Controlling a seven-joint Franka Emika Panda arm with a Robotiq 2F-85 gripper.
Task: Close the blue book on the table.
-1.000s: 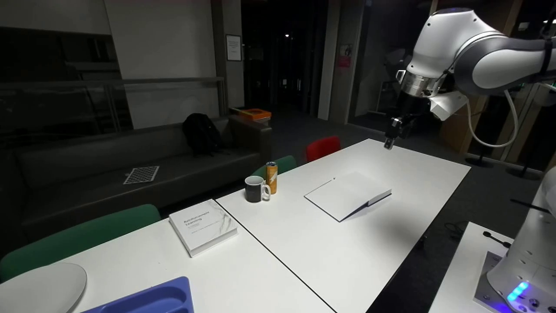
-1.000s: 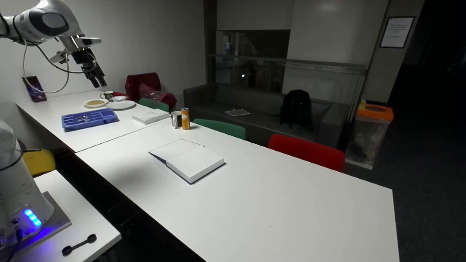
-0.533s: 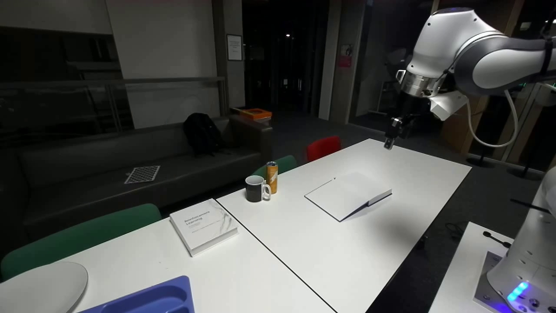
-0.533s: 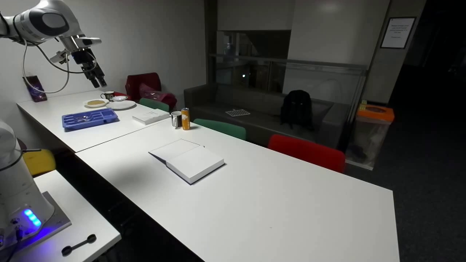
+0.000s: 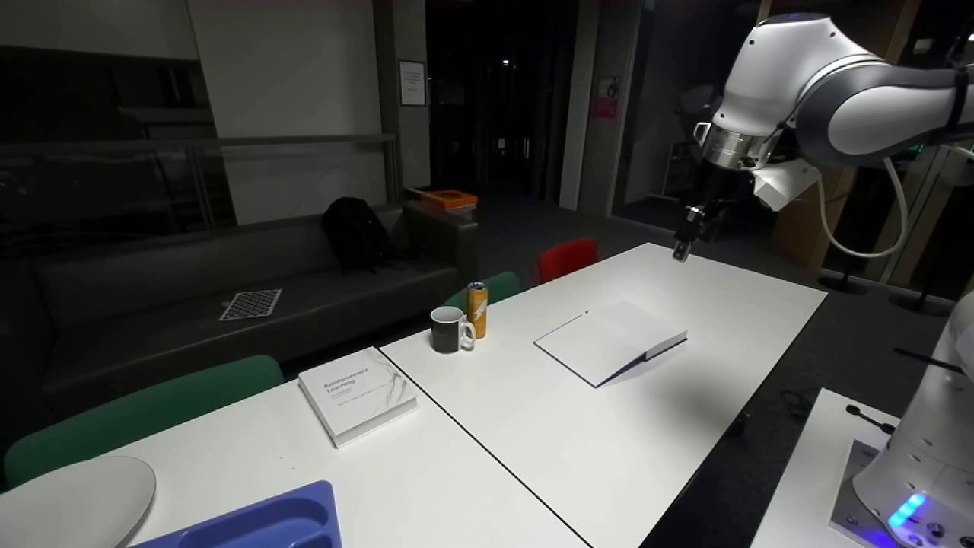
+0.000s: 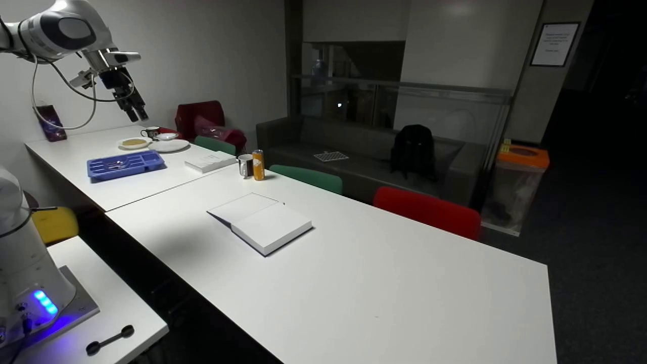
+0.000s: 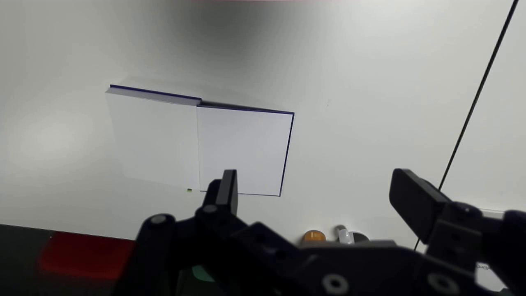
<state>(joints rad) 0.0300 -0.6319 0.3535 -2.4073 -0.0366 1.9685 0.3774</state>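
Blue book (image 5: 612, 342) lies open on the table (image 6: 379, 283), its cover (image 7: 246, 150) spread toward the dark seam (image 7: 471, 109) and its page block (image 6: 270, 227) on the opposite side. Well apart from it, in the air, hangs the gripper (image 7: 315, 181), its fingers (image 7: 415, 201) spread wide with nothing between them. As I judge it, the closing has yet to begin: a finger would have to get beneath the cover's free edge and turn it over onto the page block. The likeliest trouble is that edge, thin and low; coming in too high, the finger would slip across the cover, and pressing down would only pin it. A push from the side could send the whole book sliding, since nothing braces it. Letting go before the cover passes upright may drop it back. A low, wide approach from the seam side might also clip the black-and-white mug (image 5: 447, 332) or the orange can (image 5: 478, 312), which stand side by side near the seam
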